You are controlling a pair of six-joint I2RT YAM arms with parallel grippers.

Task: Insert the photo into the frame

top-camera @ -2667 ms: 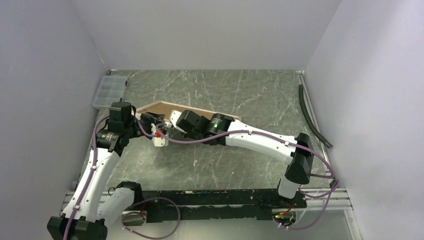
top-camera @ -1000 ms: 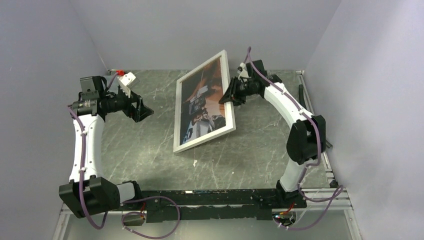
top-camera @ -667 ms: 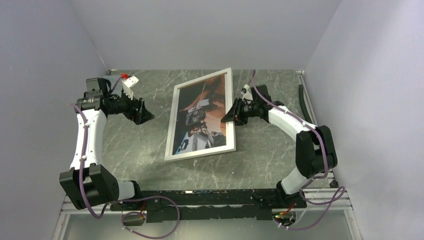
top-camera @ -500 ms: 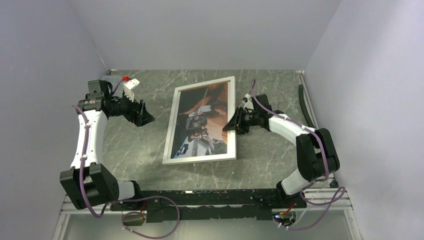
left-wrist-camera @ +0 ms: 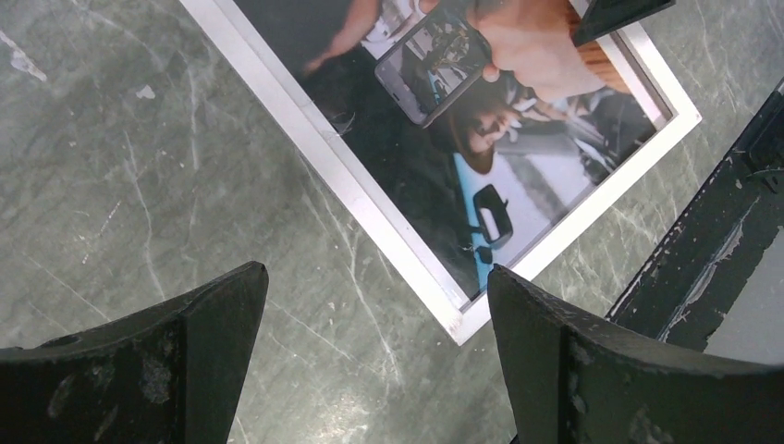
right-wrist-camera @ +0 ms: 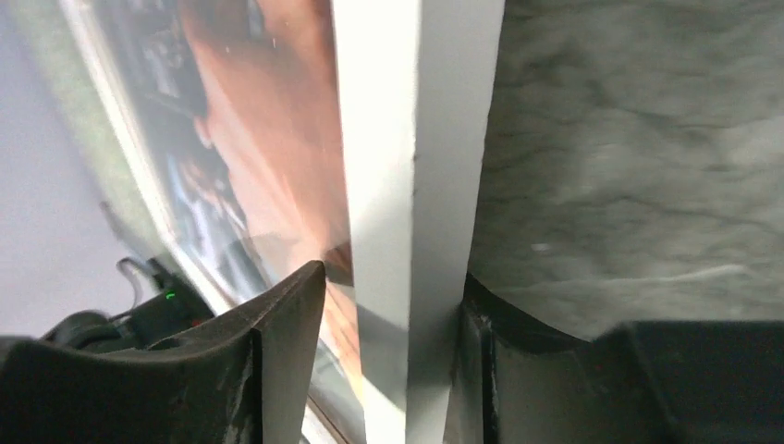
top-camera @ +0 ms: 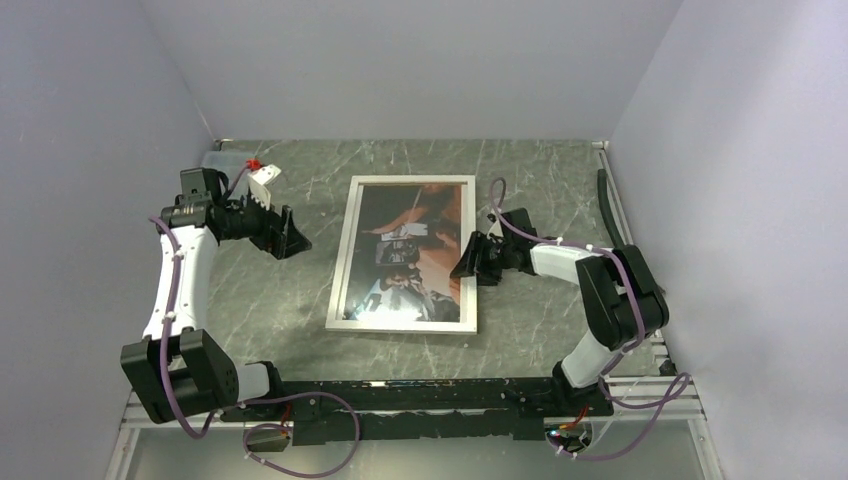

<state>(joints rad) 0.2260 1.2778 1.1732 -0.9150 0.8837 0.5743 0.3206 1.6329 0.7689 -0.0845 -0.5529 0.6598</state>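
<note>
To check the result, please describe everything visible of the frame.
The frame is a large rectangle with a thin white rim, apparently painted wood. It lies flat, face up, on the table, holding the photo of people in dark and orange tones. The right tool straddles its right rim.

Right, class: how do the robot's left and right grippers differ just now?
The left gripper hangs over bare table, the right gripper sits at the frame's right edge. Left jaws stand wide around nothing; the right's straddle the white rim, far narrower. Both are black, two-fingered, pointing toward the frame.
</note>
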